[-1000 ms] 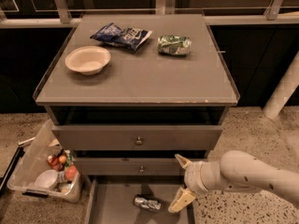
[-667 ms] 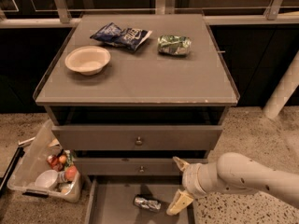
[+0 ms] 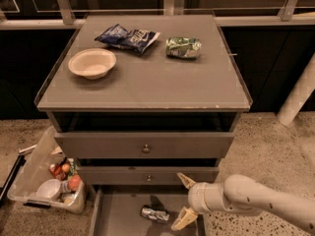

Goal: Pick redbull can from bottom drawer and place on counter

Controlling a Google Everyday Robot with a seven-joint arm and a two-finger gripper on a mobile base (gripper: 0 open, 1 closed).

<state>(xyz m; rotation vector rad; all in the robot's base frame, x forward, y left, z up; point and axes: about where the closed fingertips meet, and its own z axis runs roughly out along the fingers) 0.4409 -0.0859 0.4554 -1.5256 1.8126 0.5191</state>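
Note:
The redbull can [image 3: 154,214] lies on its side on the floor of the open bottom drawer [image 3: 118,218], near the middle. My gripper [image 3: 183,202] is open, its two tan fingers spread one above the other, just right of the can and a little above the drawer floor. It is apart from the can and holds nothing. The white arm reaches in from the lower right. The counter [image 3: 147,77] is the broad grey top of the cabinet above.
On the counter sit a beige bowl [image 3: 92,63], a dark blue chip bag [image 3: 127,36] and a green-and-silver can. Two shut drawers with round knobs [image 3: 145,148] are above. A clear bin of items [image 3: 47,183] stands on the floor at left.
The gripper and arm have shifted slightly left, closer to the can. The can has not moved.

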